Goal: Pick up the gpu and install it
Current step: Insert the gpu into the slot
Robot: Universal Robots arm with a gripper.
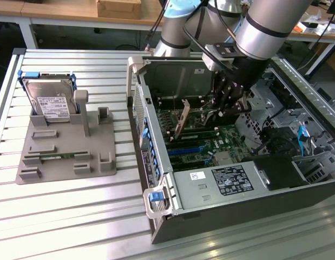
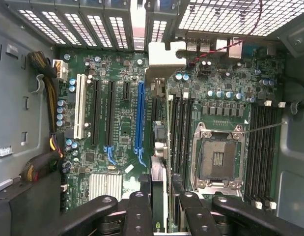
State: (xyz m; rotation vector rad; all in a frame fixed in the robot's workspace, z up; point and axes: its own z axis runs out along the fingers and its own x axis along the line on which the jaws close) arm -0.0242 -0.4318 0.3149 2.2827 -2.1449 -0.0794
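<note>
I see the gpu [image 1: 182, 125], thin and dark, standing edge-on inside the case [image 1: 210, 227]; end effector [image 2: 161, 196] pinches its edge.

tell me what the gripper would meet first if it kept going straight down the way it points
Probably the motherboard: the gripper holds the gpu edge-down over its slots, so the card's lower edge would likely touch first, though depth is unclear.

Silver-grey jointed arm reaches down from the top of the exterior view, right of centre, wrist tilted. Black multi-finger hand [image 1: 230, 100] points downward, fingers [image 2: 138, 214] partly closed around a thin card held edge-on.
</note>
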